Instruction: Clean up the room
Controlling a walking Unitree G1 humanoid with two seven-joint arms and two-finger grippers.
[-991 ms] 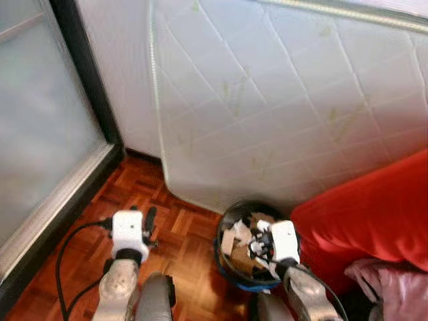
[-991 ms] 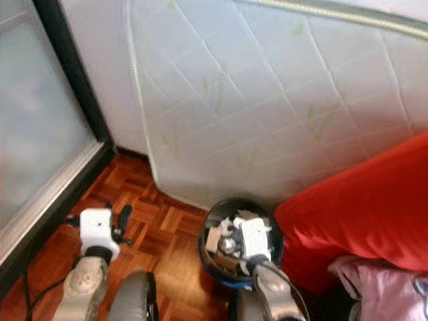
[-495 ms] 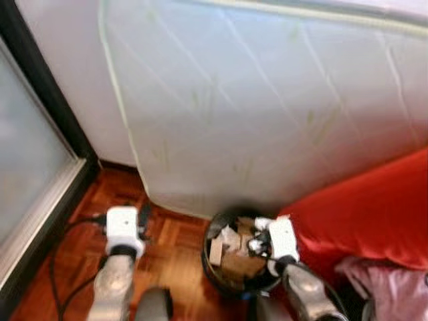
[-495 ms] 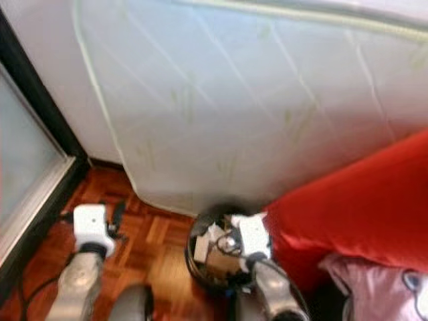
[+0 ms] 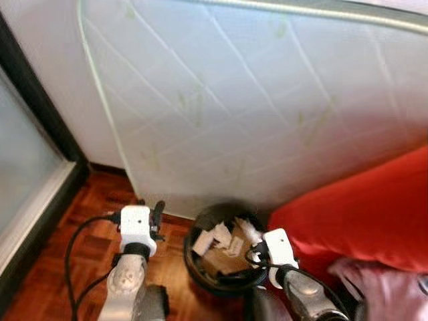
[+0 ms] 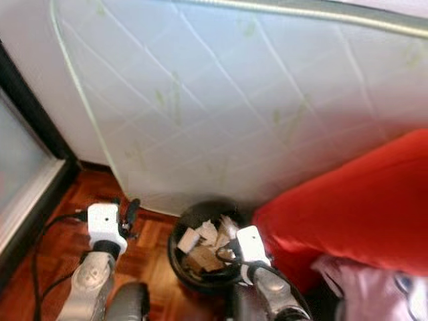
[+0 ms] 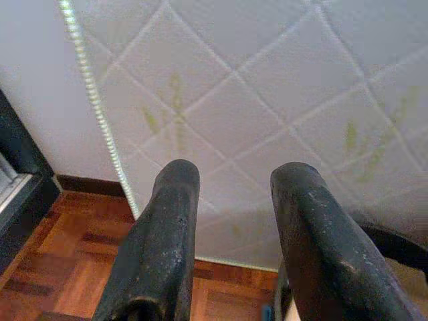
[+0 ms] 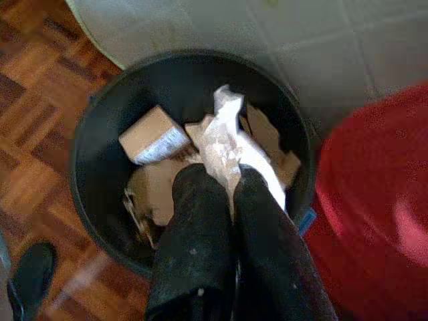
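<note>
A black trash bin (image 5: pixel 191 259) stands on the parquet against the mattress, with cardboard pieces (image 8: pixel 152 136) and paper inside. My right gripper (image 8: pixel 225 178) hangs over the bin's open top, shut on a crumpled white paper (image 8: pixel 227 137) that sticks out past its fingertips. In the left eye view that paper (image 5: pixel 248 231) sits just ahead of the right wrist (image 5: pixel 278 248), near the bin's right rim. My left gripper (image 7: pixel 234 179) is open and holds nothing, raised left of the bin (image 7: pixel 394 244) and facing the mattress.
A white quilted mattress (image 5: pixel 254 100) leans on the wall right behind the bin. A red sofa cushion (image 5: pixel 361 214) crowds the bin's right side, with pink cloth (image 5: pixel 384 291) below it. A dark-framed glass door (image 5: pixel 23 167) borders the parquet floor (image 5: pixel 53 267) on the left.
The camera has swung, so the bin and mattress edge sit further left in the picture. The right wrist now lies nearer the bin's right rim; both arms keep much the same pose.
</note>
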